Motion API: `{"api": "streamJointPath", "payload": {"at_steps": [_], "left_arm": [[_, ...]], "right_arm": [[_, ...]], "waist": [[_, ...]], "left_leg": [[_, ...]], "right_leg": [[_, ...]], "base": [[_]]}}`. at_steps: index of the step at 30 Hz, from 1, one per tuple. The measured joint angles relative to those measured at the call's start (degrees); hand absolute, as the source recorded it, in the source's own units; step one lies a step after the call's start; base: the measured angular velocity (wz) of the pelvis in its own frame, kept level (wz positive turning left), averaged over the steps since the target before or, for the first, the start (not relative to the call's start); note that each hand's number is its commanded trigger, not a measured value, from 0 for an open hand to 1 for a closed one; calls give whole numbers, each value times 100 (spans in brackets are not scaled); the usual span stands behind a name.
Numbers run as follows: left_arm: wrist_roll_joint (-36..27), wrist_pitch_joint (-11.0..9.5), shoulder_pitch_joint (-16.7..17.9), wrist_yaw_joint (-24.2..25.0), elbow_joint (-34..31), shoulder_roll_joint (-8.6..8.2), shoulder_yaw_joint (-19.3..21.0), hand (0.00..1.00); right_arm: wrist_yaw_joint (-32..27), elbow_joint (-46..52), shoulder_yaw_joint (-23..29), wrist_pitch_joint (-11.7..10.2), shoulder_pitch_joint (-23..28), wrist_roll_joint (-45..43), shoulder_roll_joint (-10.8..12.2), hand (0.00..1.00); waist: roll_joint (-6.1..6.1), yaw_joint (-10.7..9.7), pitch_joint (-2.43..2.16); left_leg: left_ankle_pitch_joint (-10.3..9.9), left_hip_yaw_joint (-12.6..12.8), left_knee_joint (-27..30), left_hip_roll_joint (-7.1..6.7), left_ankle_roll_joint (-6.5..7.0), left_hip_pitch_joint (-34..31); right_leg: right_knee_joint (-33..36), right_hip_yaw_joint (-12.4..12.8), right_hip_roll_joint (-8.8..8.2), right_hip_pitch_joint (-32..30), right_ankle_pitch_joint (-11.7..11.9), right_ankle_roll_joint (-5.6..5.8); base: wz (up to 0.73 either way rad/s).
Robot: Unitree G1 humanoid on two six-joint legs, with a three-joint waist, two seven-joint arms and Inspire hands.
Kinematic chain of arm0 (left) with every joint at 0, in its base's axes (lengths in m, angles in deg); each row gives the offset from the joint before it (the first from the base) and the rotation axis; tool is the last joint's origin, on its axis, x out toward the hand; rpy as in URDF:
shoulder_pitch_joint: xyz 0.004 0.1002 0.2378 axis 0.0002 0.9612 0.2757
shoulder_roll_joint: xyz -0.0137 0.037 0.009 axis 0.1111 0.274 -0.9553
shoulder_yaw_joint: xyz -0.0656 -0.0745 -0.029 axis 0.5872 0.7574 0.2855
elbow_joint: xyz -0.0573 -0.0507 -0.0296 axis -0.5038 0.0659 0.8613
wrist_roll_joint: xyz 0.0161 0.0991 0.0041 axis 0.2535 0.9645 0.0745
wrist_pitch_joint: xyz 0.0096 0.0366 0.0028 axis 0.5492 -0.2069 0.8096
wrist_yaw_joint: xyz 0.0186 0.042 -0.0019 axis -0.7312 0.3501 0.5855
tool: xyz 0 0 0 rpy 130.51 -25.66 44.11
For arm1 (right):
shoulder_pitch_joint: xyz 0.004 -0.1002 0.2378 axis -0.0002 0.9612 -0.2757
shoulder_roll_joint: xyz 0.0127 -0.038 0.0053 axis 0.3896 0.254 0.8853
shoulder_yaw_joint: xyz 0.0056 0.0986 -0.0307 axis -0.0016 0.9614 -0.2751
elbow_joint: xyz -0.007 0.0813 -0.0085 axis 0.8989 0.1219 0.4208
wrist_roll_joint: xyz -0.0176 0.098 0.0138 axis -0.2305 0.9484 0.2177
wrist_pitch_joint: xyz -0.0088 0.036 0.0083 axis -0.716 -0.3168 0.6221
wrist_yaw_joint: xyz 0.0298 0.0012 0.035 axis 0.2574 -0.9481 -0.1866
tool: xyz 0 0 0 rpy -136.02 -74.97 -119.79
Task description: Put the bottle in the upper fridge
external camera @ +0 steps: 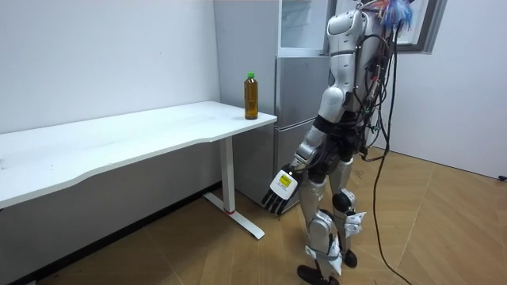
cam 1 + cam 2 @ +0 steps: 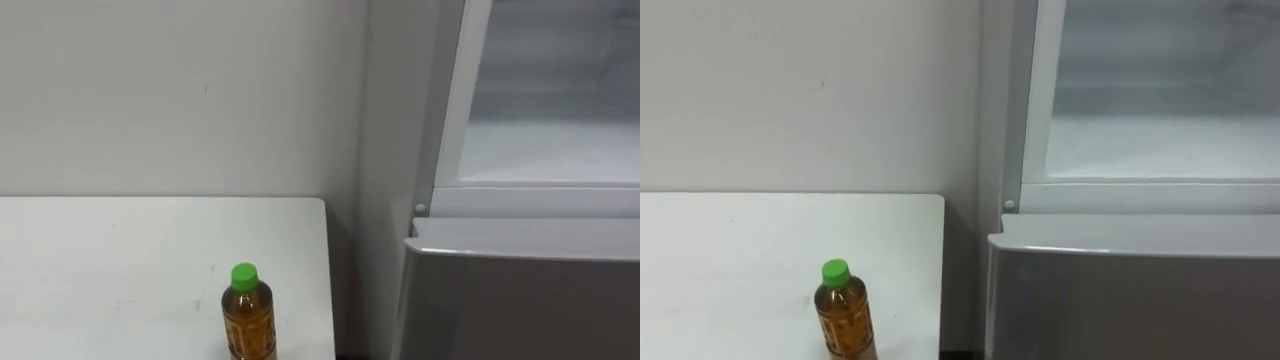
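Your green-capped bottle (image 2: 249,312) sits at 7 o'clock on the tabletop (image 2: 120,260), open upper fridge (image 2: 545,120) at 2 o'clock, left robot hand (image 1: 281,185) dangling loose, holding nothing.

There was one bottle (image 2: 249,320) with one green cap (image 2: 244,276), higher up than the left hand (image 1: 282,184). There was one white table (image 1: 119,138), off to that hand's side, and one table leg (image 1: 230,178) could be seen. There was one grey fridge (image 1: 295,91) just past the hand. It had three parts: one open top part (image 2: 545,110) and two shut doors (image 2: 520,305) below.
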Motion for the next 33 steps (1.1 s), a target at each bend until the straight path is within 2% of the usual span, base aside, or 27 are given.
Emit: {"api": "streamJointPath", "payload": {"at_steps": [9, 15, 17, 19, 23, 25, 29, 32, 33], "left_arm": [[-10, -146, 47, -129, 24, -2, -18, 0], [5, -275, 105, -239, 29, -6, -17, 0], [5, -304, 104, -238, 28, -5, -16, 0], [5, -320, 98, -232, 29, -5, -20, 0], [63, -420, 111, -236, 47, 5, -21, 0], [242, -526, 101, -229, 44, 41, -21, 0], [330, -560, 83, -166, 49, 52, -16, 0], [353, -561, 46, -56, 49, 58, 21, 0], [405, -561, 51, -28, 73, 75, 21, 0]], "right_arm": [[-67, 90, -43, -124, -19, 10, 4, 0], [-184, 823, -86, -227, -24, -1, -8, 0], [-191, 1142, -87, -308, -65, 4, -2, 0], [-196, 1277, -103, -482, -138, 1, 15, 0], [-160, 1487, -125, -526, -163, 142, 18, 0], [-40, 1742, -135, -604, -134, 293, 12, 0], [197, 2097, -133, -767, -102, 332, -1, 0], [230, 2622, -88, -753, -14, 206, -42, 0], [183, 3022, -99, -607, 82, 129, -86, 0]], "waist": [[7, 149, 11], [31, 150, 27], [46, 153, 29], [50, 167, 25], [58, 167, 23], [52, 147, 26], [47, 134, 31], [34, 143, 32], [41, 142, 38]], "left_leg": [[1, 7, -7, 16, -2, 60], [7, 5, 0, 17, -10, 22], [8, 1, 8, 12, -12, 4], [8, -27, 9, 7, -12, 6], [8, -61, 8, 0, -12, -3], [9, -88, 33, -9, -11, -34], [9, -87, 33, -23, -11, -55], [9, -105, 18, -26, -10, -60], [9, -109, 14, -27, -11, -56]], "right_leg": [[-1, -11, 0, 51, 0, 0], [-5, -60, -1, 21, 0, 0], [-6, -64, -1, 9, 0, 0], [-5, -76, 0, 17, 0, 0], [-6, -75, 2, 19, 0, 0], [-31, -85, 0, 13, 0, 0], [-77, -74, -4, 11, 0, 0], [-76, -72, -8, 9, 0, 0], [-76, -74, -8, 10, 0, 0]], "base": [[0], [0], [2], [7], [5], [5], [0], [0], [0]]}}
